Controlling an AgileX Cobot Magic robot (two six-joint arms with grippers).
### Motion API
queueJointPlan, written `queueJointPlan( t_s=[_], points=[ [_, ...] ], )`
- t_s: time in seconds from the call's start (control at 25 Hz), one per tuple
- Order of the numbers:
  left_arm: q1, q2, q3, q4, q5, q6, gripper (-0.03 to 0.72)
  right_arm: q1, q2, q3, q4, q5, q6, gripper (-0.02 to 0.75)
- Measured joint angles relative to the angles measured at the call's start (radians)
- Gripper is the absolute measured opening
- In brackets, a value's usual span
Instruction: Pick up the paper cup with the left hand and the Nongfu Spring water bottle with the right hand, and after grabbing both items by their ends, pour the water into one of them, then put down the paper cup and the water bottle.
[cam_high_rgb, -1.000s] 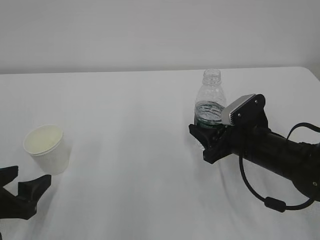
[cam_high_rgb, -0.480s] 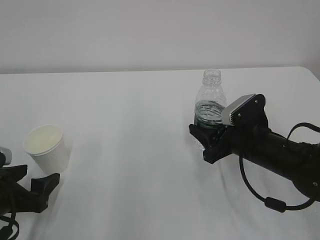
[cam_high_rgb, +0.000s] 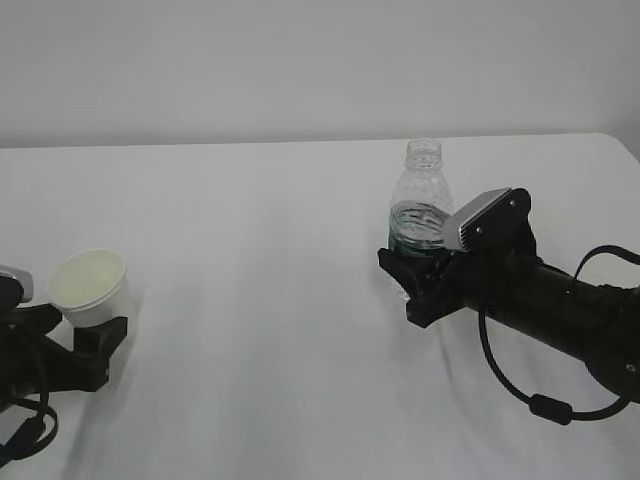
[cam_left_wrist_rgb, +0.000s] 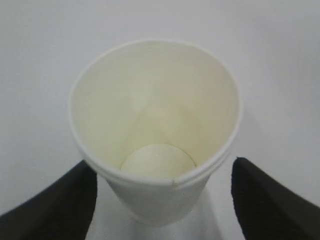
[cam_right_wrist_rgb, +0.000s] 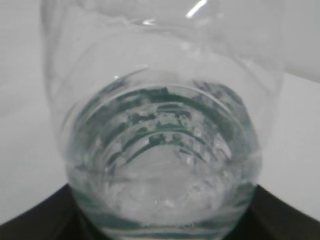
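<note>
Left hand (cam_high_rgb: 75, 345) has advanced from the surface's near-left corner; open jaws now straddle the upright paper cup (cam_high_rgb: 90, 287). Right hand (cam_high_rgb: 425, 280) unmoved, jaws gripping the Nongfu Spring water bottle (cam_high_rgb: 420, 215) base.

I am looking at a white paper cup (cam_left_wrist_rgb: 155, 150) on the near left, its wall matt and smooth, its cream inside faintly waxy. The bottle (cam_high_rgb: 421, 205) on the right is showing as clear, glossy ribbed plastic, catching highlights, with a dark green label band around it. The water (cam_right_wrist_rgb: 165, 165) inside is sitting clear and colourless. The right gripper (cam_high_rgb: 410, 280) is looking like matt black plastic, its wrist plate (cam_high_rgb: 478, 218) dull silver-grey metal. The table (cam_high_rgb: 260, 250) is appearing matt white and smooth.
</note>
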Motion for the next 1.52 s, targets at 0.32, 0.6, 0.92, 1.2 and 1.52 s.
queueJointPlan(
  t_s=[0.32,0.6,0.92,1.2,1.52],
  points=[
    [0.000,0.045,-0.047,-0.002,0.000,0.006,0.610,0.000,0.000,0.000,0.000,0.000,0.000,0.459],
    [0.000,0.083,-0.087,-0.003,0.000,0.008,0.607,0.000,0.000,0.000,0.000,0.000,0.000,0.459],
    [0.000,0.107,-0.123,-0.010,0.000,0.008,0.598,0.000,0.000,0.000,0.000,0.000,0.000,0.459],
    [0.000,0.121,-0.145,-0.019,0.000,0.008,0.585,0.000,0.000,0.000,0.000,0.000,0.000,0.459],
    [0.000,0.122,-0.147,-0.022,0.000,0.010,0.529,0.000,0.000,0.002,0.000,0.000,0.000,0.458]
  ],
)
